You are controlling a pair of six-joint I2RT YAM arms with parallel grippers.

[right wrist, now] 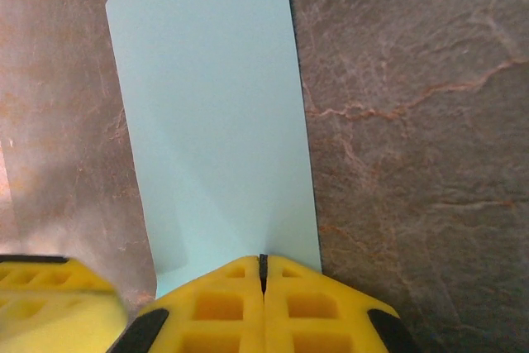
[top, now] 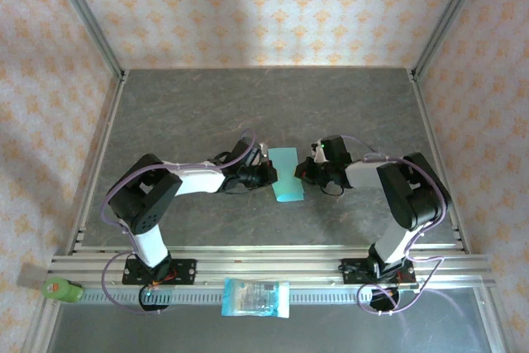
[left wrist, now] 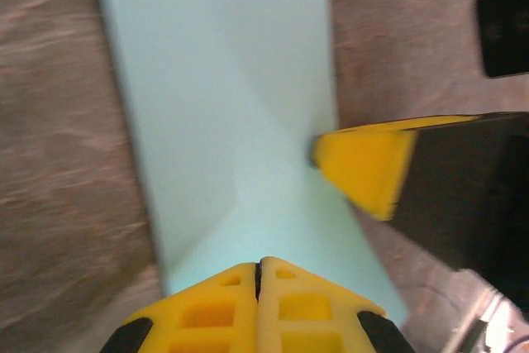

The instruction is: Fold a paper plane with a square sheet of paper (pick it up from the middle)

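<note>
The square sheet of paper (top: 287, 174) is light teal and looks like a narrow upright rectangle on the grey table (top: 248, 105), between my two grippers. My left gripper (top: 268, 164) meets its left edge. In the left wrist view the yellow jaws (left wrist: 259, 264) are pressed together at the paper (left wrist: 231, 105), and faint creases fan out from the tips. My right gripper (top: 308, 166) is at the opposite edge. Its jaws (right wrist: 264, 259) are shut at the rim of the paper (right wrist: 215, 121). The right gripper's yellow fingertip (left wrist: 364, 167) touches the sheet's far side.
A blue-and-white printed packet (top: 256, 298) lies on the aluminium rail (top: 331, 262) in front of the arm bases. A green object (top: 62, 290) sits at the rail's left end. Metal frame posts and patterned walls enclose the table.
</note>
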